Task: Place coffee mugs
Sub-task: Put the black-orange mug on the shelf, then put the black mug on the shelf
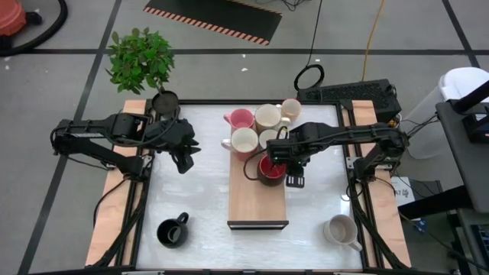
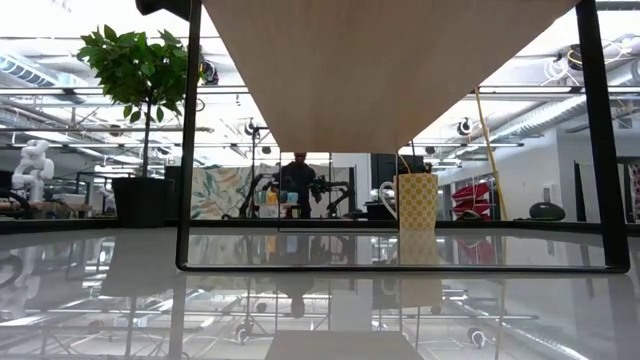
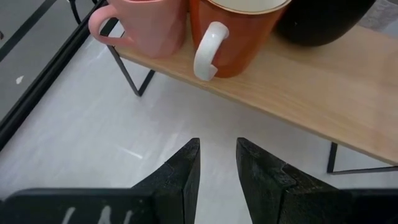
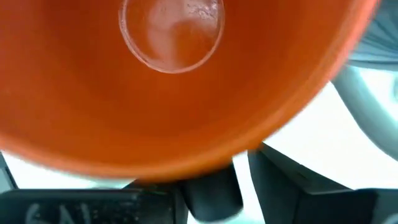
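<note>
I count eight coffee mugs (image 1: 267, 116) in the high view: six crowded at the far half of the wooden shelf (image 1: 258, 205) in the middle of the table (image 1: 199, 191), two down on the white tabletop; on the shelf stand one pink mug (image 1: 239, 119), four with pale mouths, and one red-lined mug (image 1: 269, 168) with a dark outer wall and a dark loop handle; on the table the black mug (image 1: 172, 231) sits near the front on my left side, and the grey mug (image 1: 340, 229) near the front on my right; my right gripper (image 1: 286, 174) is at the red-lined mug's rim, pinching its wall, and that glossy, round red bowl fills my right wrist view; my left gripper (image 1: 183, 162) hangs over bare table left of the shelf, fingers (image 3: 186, 168) only a narrow gap apart and holding nothing; past them one pale-mouthed mug shows an orange-red wall (image 3: 249, 37) with a thick white handle, just beside the pink one; the shelf is a light wood plank on thin black metal legs; one leafy plant (image 1: 140, 59) rises from its dark pot (image 1: 164, 101) at the far left corner.
</note>
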